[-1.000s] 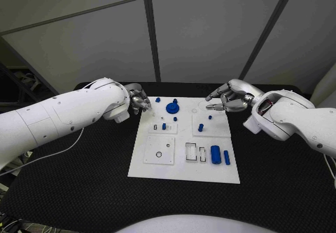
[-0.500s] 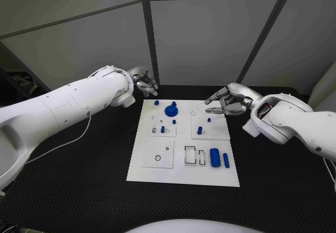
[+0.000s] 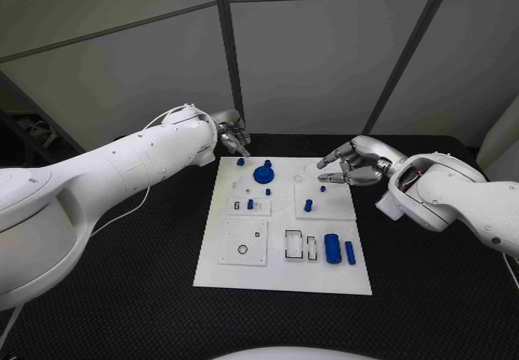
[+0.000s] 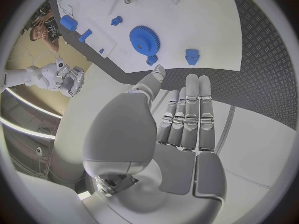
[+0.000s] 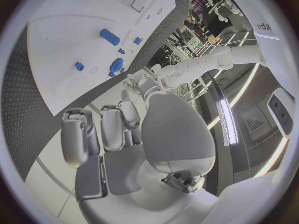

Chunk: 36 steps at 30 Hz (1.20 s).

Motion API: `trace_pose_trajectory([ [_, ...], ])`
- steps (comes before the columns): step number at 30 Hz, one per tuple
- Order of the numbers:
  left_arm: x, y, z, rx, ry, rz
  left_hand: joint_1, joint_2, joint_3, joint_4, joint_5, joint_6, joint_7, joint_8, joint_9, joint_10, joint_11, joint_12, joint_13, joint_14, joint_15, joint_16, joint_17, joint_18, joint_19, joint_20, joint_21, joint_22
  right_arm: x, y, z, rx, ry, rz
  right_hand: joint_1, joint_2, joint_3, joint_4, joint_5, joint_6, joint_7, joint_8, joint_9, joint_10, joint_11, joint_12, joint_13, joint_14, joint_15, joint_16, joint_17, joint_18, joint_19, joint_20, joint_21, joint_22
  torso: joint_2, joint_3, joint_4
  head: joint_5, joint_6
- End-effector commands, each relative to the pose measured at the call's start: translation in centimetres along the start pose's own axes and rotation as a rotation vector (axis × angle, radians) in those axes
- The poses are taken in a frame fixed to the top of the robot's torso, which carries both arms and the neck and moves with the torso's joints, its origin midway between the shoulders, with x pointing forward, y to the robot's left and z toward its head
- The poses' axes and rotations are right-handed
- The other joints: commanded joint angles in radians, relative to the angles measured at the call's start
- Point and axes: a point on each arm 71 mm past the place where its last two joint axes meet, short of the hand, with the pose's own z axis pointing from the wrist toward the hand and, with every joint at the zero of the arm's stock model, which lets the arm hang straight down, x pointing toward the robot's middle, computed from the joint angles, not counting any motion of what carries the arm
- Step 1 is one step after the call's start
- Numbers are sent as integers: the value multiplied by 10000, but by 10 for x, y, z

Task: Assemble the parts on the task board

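Two silver many-fingered hands hang at the far end of the flat white rectangular task board [image 3: 283, 262], one off each far corner, and neither touches it. Left hand [image 3: 232, 135] sits just beyond the board's far left corner, above the black textured tabletop [image 3: 119, 285]; its fingers [image 4: 190, 114] lie straight and side by side with the thumb a little apart, holding nothing. Right hand [image 3: 352, 166] hovers over the board's far right edge, fingers loosely curled and spread, with nothing in them.

Nearest the left hand, just inside the board's edge, are a small blue block-shaped part [image 3: 240, 160] and a round blue toothed gear [image 3: 264, 173], its ridged rim plain in the left wrist view [image 4: 144, 39]. Below the right hand's fingertips stand two short blue pegs [image 3: 322, 180], [image 3: 310, 205], upright in a raised square plate. Farther from both hands, toward the robot, lie two smooth blue cylinders [image 3: 332, 247], [image 3: 349, 250] side by side next to rectangular slots [image 3: 293, 244], and a square white plate with a small round hole [image 3: 244, 241].

Wide strips of bare black tabletop run along both long edges of the board and beyond its near edge, well apart from either hand.
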Motion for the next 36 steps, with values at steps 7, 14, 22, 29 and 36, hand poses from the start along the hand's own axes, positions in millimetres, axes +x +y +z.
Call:
trace_pose_trajectory([
  [7, 4, 7, 4, -218, 953, 1000, 683, 252, -1250, 427, -37, -132, -34, 64, -671, -261, -59, 90, -666, 277, -111, 690, 46, -197, 502, -108, -96, -30, 0, 3, 0, -89, -46, -42, -11, 27, 5, 77, 42, 29, -8, 3, 9, -17, 2, -6, -4, 287, -13, -29, -3, 81, 494, -37, -47, 1779, 105, 5, -114, 58, 93],
  [14, 4, 14, 4, -490, 1278, 1047, 923, 408, -1559, 657, -37, 18, -67, 83, -1041, -135, -99, 177, -1037, 452, -218, 1690, 344, -218, 850, -225, 261, 297, 0, 3, 0, -97, -38, -57, -7, 29, 7, 77, 42, 31, -9, 4, 12, -9, 1, 8, 7, 291, -13, -22, 10, 77, 504, -38, -35, 1793, 128, 3, -110, 41, 130],
  [22, 6, 15, 6, -545, 1367, 1035, 1113, 560, -1637, 756, -40, 72, -129, 79, -1290, -171, -155, 174, -1296, 247, -254, 2195, 433, -232, 806, -276, 439, 549, 0, 4, 0, -113, -30, -68, -7, 29, 7, 77, 42, 31, -9, 4, 12, -9, 1, 8, 7, 291, -13, -22, 10, 77, 504, -38, -35, 1793, 161, -10, -140, 39, 150],
  [29, 6, 18, 7, -658, 1293, 1026, 1187, 656, -1637, 749, -41, 86, -136, 77, -1378, -183, -160, 175, -1387, 163, -258, 2324, 429, -237, 762, -288, 487, 635, 0, 4, 0, -101, -39, -73, -7, 29, 7, 77, 42, 31, -9, 4, 12, -9, 1, 8, 7, 291, -13, -22, 10, 77, 504, -38, -35, 1793, 169, -4, -128, 28, 153],
  [36, 4, 22, 8, -800, 1217, 1014, 1252, 816, -1616, 735, -42, 89, -116, 72, -1475, -194, -141, 176, -1482, 97, -254, 2447, 411, -244, 720, -293, 540, 728, 0, 4, -1, -105, -34, -72, -7, 29, 7, 77, 42, 31, -9, 4, 12, -9, 1, 8, 7, 291, -13, -22, 10, 77, 504, -38, -35, 1793, 188, -5, -138, 9, 156],
])
